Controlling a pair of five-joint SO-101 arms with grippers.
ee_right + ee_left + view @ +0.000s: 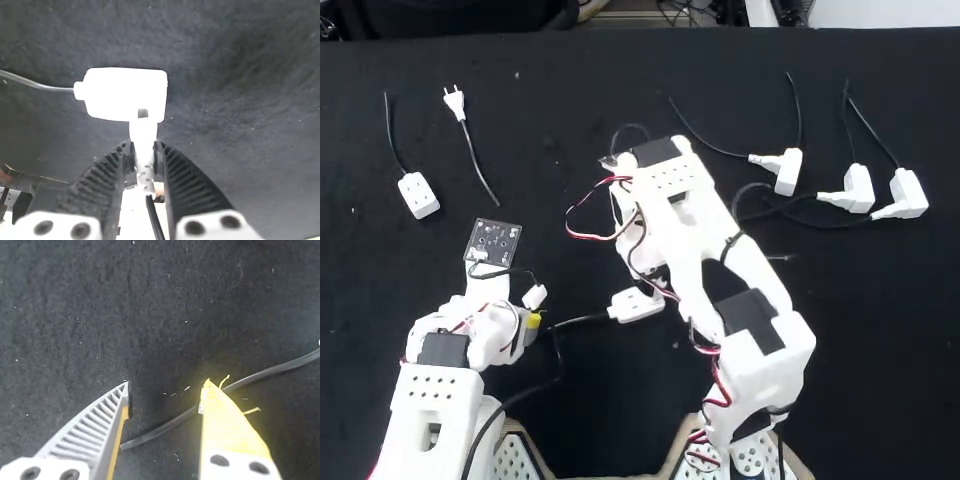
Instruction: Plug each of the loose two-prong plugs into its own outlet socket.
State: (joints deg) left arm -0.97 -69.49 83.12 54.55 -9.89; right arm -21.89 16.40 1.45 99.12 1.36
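Plug clamped and pressed at a socket, with nothing bracing that socket.

On the black table: right claw clamped on the plug, left claw spread apart above a black cable, gripping nothing. White socket lying hard against the plug, unbraced, so likely to skid away under a push rather than take the prongs. Narrow grip on the plug, so apt to tip and enter crooked. Another loose plug waiting well apart.

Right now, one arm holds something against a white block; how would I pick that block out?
On the black table, look at the front middle, between the two arms. A white socket block lies there, its cable trailing toward the left gripper. Unlike other white pieces, it has a plug held against it by the right gripper.
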